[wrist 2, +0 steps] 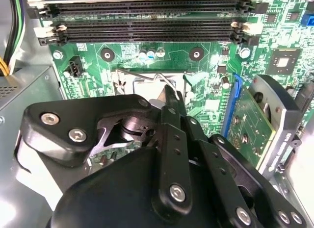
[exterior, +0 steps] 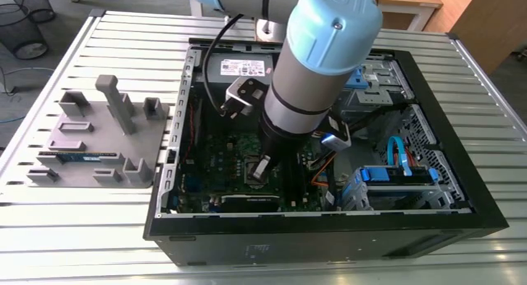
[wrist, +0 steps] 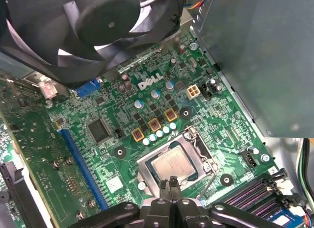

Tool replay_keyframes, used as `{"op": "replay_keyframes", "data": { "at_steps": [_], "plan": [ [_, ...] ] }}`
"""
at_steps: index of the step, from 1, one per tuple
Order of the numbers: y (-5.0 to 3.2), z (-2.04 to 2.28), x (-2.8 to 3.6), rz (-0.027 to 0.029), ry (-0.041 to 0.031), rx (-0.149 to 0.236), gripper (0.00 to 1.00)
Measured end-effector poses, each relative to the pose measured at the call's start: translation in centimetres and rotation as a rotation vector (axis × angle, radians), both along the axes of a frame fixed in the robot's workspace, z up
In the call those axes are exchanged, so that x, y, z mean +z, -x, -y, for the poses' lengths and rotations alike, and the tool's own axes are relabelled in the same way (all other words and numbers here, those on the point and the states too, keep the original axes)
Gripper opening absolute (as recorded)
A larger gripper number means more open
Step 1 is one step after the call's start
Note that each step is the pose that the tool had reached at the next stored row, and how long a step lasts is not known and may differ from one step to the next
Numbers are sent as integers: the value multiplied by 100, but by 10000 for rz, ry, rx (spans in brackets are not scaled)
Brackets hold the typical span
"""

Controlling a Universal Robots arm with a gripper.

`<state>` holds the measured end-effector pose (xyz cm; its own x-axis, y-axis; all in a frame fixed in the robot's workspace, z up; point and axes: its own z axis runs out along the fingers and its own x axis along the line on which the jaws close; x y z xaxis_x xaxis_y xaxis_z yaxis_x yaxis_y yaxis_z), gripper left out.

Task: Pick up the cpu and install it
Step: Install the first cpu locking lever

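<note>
The cpu (wrist: 172, 164), a small square chip with a silver-grey top, lies flat in the socket on the green motherboard (wrist: 147, 115) inside the black computer case (exterior: 329, 235). My gripper (wrist: 171, 183) is shut, its black fingertips pressed together with nothing between them, just above the cpu's near edge. In the exterior view the gripper (exterior: 261, 169) reaches down into the case over the socket. In the second wrist view the gripper's black linkage (wrist 2: 169, 139) covers the near part of the socket area, and the cpu is partly hidden there.
The socket's thin metal lever (wrist: 211, 181) stands off beside the socket. A black fan (wrist: 98, 22) and a grey metal box (wrist: 255, 56) crowd the board. Memory slots (wrist 2: 147, 22) run nearby. A grey fixture plate (exterior: 99, 143) holding a memory stick (exterior: 78, 155) lies on the exterior view's left.
</note>
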<state>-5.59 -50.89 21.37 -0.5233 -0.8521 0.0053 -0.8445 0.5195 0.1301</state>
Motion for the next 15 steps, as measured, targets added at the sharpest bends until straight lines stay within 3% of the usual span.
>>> {"op": "replay_keyframes", "data": {
  "at_steps": [15],
  "plan": [
    [0,-43,128,0,0,0,11]
  ]
}}
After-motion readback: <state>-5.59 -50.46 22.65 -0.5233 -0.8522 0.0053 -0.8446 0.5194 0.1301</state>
